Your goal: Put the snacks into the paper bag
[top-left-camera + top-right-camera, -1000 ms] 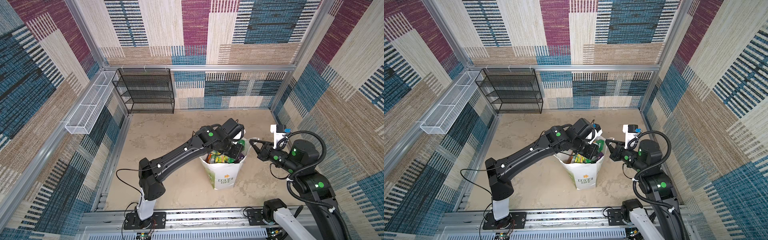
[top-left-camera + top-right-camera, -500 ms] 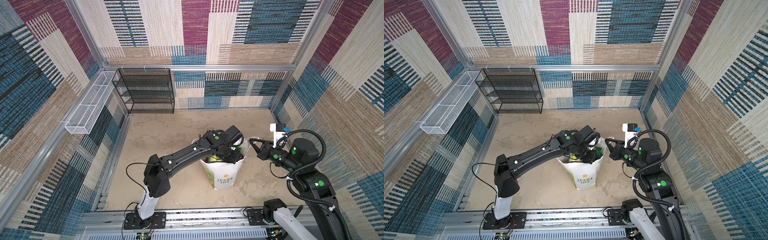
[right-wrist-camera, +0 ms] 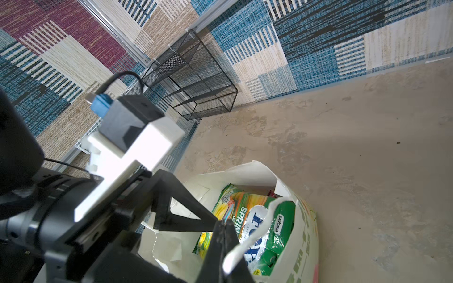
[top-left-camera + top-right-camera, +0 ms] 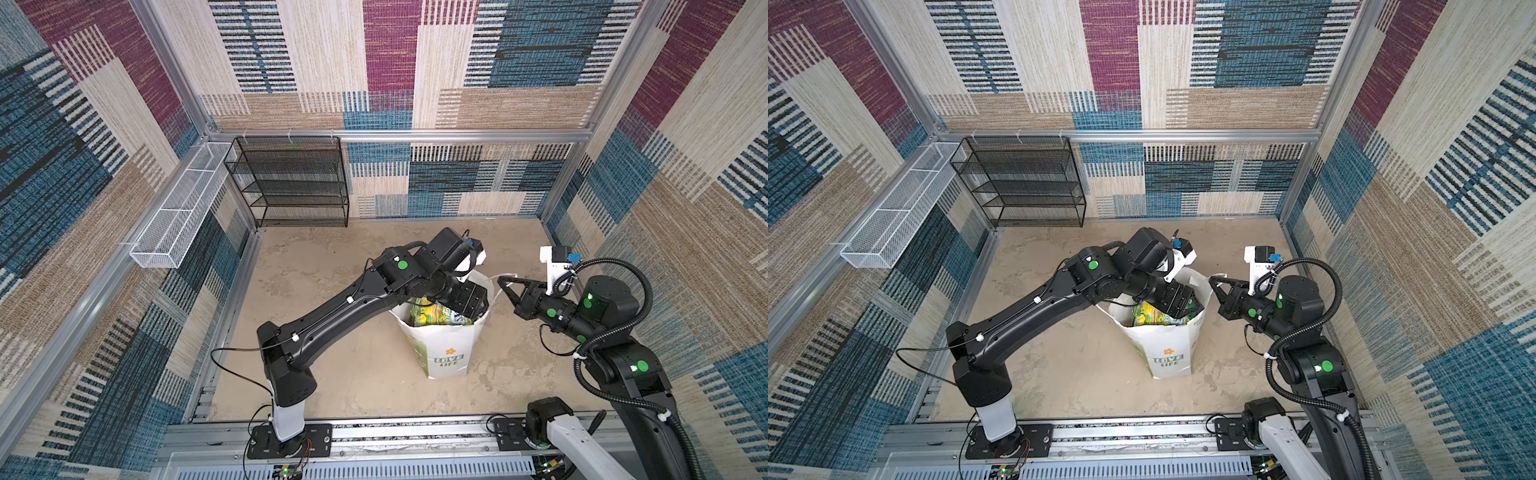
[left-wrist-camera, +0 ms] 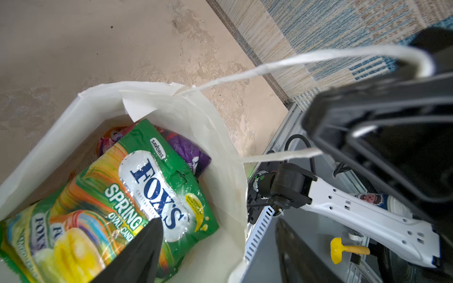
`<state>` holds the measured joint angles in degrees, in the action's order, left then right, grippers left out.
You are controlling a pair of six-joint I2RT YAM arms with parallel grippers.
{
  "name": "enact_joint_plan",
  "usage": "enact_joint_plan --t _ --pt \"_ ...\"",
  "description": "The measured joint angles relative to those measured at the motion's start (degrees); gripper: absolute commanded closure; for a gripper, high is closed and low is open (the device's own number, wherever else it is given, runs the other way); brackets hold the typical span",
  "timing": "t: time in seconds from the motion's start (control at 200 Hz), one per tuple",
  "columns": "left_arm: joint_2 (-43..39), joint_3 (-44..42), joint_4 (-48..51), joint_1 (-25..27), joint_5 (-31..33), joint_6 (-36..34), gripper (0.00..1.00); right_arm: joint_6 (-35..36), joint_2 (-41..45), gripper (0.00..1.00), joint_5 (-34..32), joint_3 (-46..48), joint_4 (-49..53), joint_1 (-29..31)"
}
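Bag mouth: my left gripper, jaws spread, takes up the far-right part of the paper bag opening, and the snacks lie high inside, leaving little room. Right rim: my right gripper is clamped on the cord handle, which is stretched across that side. Clear passage: bare floor left, near and far of the bag; black wire shelf and white wire basket stand close together, far left.

Patchwork walls in blue, maroon and beige are enclosing a mottled beige floor. A black wire shelf is standing against the back wall near a corner. A white wire basket is hanging on the adjoining wall, just beside it. Soft light is falling across the floor.
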<state>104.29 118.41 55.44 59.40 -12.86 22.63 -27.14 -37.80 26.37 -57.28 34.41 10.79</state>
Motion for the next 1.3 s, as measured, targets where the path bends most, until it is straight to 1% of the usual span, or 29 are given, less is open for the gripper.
enact_joint_plan --t 0.105,0.2,0.25,0.331,0.496,0.736,0.871,0.966,1.117,1.187,1.297 --pt "-2.1 -2.1 0.0 -0.1 0.9 -0.2 0.34 0.0 0.0 0.95 0.0 0.1 0.0 0.0" --pt "-2.7 -4.5 -0.1 -0.7 2.4 -0.2 0.49 0.0 0.1 0.95 0.0 0.1 0.0 0.0" --pt "-2.5 -5.4 -0.1 -1.2 2.6 -0.2 0.54 0.0 0.2 0.95 0.0 0.1 0.0 0.0" --pt "-1.3 -5.9 -0.2 -1.6 3.9 -0.1 0.56 0.0 0.5 0.95 0.0 0.3 0.0 0.0" --pt "2.9 -6.0 -0.2 -1.4 3.9 0.0 0.57 0.0 1.2 0.95 0.0 0.7 0.0 0.0" --pt "9.6 -4.8 -1.4 -1.5 5.2 0.0 0.52 0.0 1.6 0.94 -0.8 0.7 0.7 0.0" --pt "9.9 -2.6 -0.6 -1.4 5.1 0.0 0.45 0.0 1.8 0.94 -1.1 1.0 0.7 0.0" --pt "6.8 -1.6 0.4 -1.5 4.7 0.2 0.37 0.0 2.0 0.94 -1.3 1.5 0.5 0.0" --pt "-2.1 -1.6 -1.3 -1.5 1.6 0.1 0.24 0.0 2.1 0.94 -1.6 1.7 0.2 0.0" --pt "-5.2 -2.0 -2.3 -1.4 0.3 0.1 0.21 0.0 2.1 0.94 -2.4 1.8 0.1 0.0" --pt "-9.7 -3.4 -2.8 -1.6 0.2 0.0 0.19 0.0 2.1 0.94 -2.6 1.8 -0.1 0.0"
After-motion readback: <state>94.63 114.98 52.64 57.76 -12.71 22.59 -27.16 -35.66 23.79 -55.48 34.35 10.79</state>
